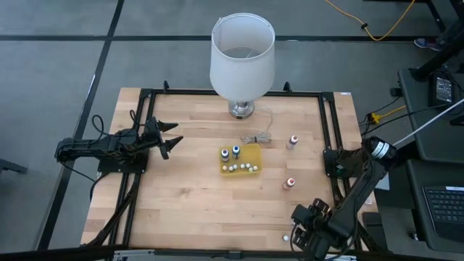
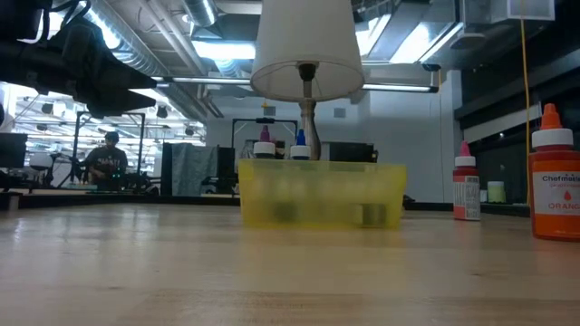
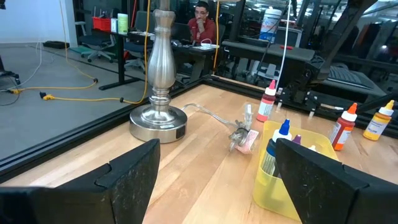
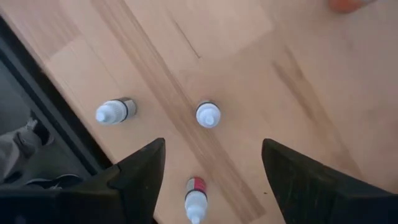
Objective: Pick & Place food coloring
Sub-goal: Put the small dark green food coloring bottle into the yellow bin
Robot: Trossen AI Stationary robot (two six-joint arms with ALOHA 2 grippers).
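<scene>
Near the wooden table's [image 1: 188,196] front right corner, the right gripper [image 4: 211,165], jaws spread, hovers over three tiny white-capped bottles [image 4: 208,115]; closing off-centre could topple one over the edge.

The left gripper [image 1: 168,136] waits at the left edge, jaws spread.

Yellow tray [image 1: 253,153] sits mid-table with bottles inside, lamp base [image 1: 241,109] far behind it, cable clutter [image 1: 259,137] between them. Two lone bottles right of tray: pink-capped bottle [image 1: 293,141] and orange-capped bottle [image 1: 290,183], apart from each other. Near-right corner crowded: right gripper [image 1: 304,230] spread above three small white-capped bottles [image 4: 207,115]. Left gripper [image 1: 168,137] wide, left of tray, bare wood between. Near-left tabletop [image 1: 181,210] is free wood.
</scene>
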